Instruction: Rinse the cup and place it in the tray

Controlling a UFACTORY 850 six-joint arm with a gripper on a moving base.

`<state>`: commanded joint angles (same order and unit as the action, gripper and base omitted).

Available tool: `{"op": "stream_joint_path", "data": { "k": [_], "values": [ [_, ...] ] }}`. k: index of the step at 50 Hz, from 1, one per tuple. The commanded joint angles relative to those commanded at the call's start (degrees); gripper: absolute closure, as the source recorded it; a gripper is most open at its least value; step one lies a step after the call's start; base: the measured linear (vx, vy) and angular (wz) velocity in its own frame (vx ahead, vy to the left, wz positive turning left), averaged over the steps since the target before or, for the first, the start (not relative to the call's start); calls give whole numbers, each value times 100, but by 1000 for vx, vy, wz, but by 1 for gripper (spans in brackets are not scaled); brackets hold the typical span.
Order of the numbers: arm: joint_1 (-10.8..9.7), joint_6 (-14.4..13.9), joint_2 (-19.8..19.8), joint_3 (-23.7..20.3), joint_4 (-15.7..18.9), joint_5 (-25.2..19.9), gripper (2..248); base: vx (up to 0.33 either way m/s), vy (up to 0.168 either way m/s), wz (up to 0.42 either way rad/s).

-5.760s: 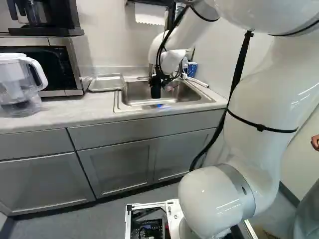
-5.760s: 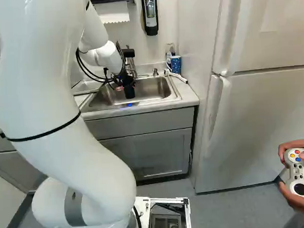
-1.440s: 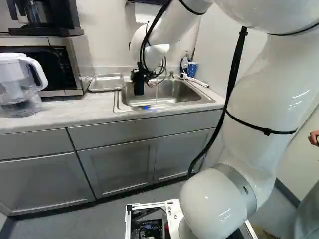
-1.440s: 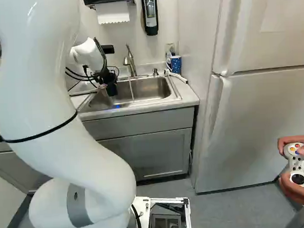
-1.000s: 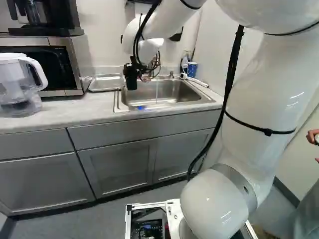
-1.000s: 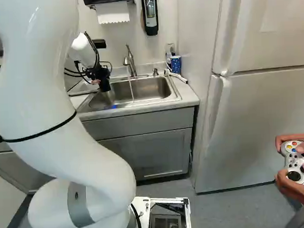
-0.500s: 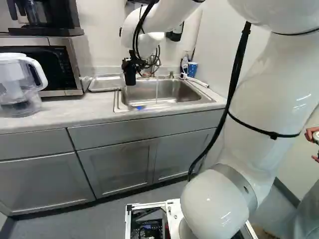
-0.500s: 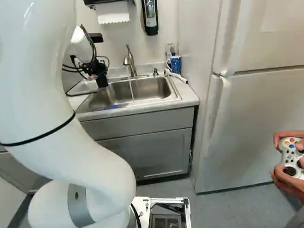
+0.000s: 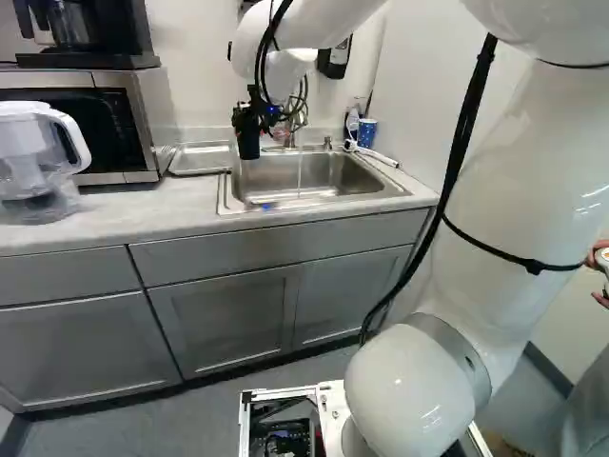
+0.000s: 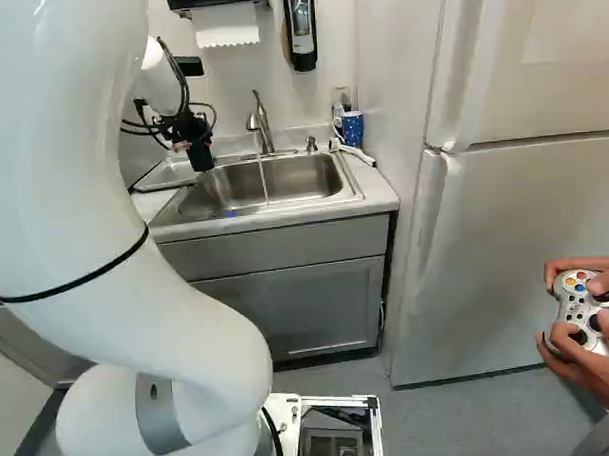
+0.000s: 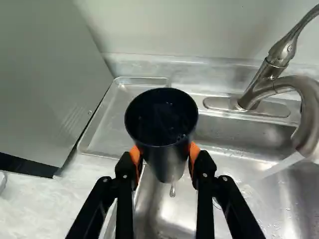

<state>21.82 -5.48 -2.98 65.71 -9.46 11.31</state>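
The dark cup (image 11: pixel 167 162) is in the grasp of the end effector (image 11: pixel 164 151), an orange pad pressed to either side of its wall; it hangs roughly upright over the edge of the sink (image 9: pixel 381 195), on the side next to the metal tray (image 11: pixel 104 124), which lies on the table (image 9: pixel 143 205) just beside the sink. A drop (image 11: pixel 172 189) hangs beneath its base; the water stream (image 11: pixel 281 164) from the faucet (image 11: pixel 304 82) runs into the sink, well apart from the cup.

The cup looks stiff and probably light, perhaps heavier if water remains within; whether any does cannot be told. Its wet, smooth wall is likely slippery; the grip around the sides below the rim seems sound, being opposed and clear of the mouth, and should be firm without crushing. The rinse appears done; the next move would be towards the tray, lowering gently so that the base does not catch the tray's raised rim and twist the cup between the pads.
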Motion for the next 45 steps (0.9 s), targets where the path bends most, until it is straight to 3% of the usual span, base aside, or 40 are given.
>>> {"op": "stream_joint_path", "data": {
  "k": [36,45],
  "values": [
    [0,0,179,100,0,43,136,0,0,0],
    [0,335,179,100,0,43,136,0,0,0]
  ]
}}
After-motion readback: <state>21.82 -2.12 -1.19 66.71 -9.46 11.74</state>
